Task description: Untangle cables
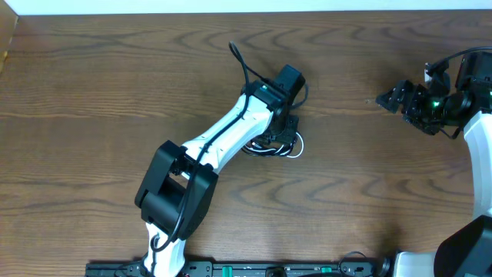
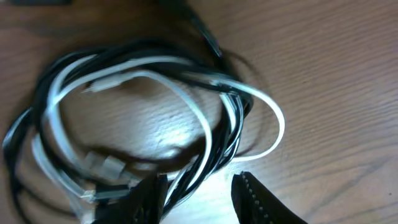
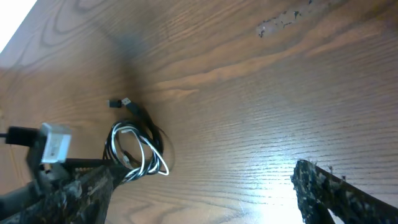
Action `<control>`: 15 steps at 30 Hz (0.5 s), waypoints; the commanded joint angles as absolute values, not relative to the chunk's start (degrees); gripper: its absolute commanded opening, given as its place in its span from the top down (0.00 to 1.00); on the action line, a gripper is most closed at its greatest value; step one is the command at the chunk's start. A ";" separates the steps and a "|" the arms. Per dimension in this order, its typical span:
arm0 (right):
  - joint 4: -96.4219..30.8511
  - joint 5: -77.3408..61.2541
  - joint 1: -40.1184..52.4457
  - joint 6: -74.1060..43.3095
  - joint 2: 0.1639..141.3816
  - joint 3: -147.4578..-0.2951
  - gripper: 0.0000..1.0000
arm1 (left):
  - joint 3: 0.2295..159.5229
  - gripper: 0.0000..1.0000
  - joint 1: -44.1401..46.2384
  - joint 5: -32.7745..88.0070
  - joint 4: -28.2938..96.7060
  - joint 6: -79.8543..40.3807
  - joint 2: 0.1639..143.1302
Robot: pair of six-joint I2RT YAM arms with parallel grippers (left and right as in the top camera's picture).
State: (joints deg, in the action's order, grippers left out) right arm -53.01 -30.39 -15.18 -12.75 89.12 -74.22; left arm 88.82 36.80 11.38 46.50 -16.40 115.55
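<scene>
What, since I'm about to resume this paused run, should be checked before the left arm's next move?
1. Strands between the left pincer jaws: ok, black and white strands run between them.
2. Left pincer closed on those strands: not ok, the jaws stand apart, with bare wood beside the strands.
3. Cables separated: not ok, the black cable and white cable lie coiled together.
4. Right pincer free to help: ok, open, empty and away from the coil.
5. A loose plug end reachable outside the coil: ok.
6. Which strand lies on top at the crossings: cannot tell, too blurred.
</scene>
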 commanded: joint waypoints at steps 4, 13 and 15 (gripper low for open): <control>-53.43 -31.22 -14.90 -11.68 88.84 -75.22 0.11 | 83.50 0.62 36.82 13.47 39.70 -14.63 116.07; -53.67 -31.22 -14.90 -11.68 88.84 -75.22 0.11 | 81.73 0.69 37.10 6.85 36.49 -17.10 116.60; -53.71 -31.22 -14.90 -11.68 88.84 -75.22 0.11 | 81.73 0.69 37.34 6.96 36.34 -17.43 116.99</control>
State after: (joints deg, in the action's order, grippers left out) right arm -53.45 -30.41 -15.20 -12.73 89.12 -74.22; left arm 82.19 36.97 8.69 36.56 -16.51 115.63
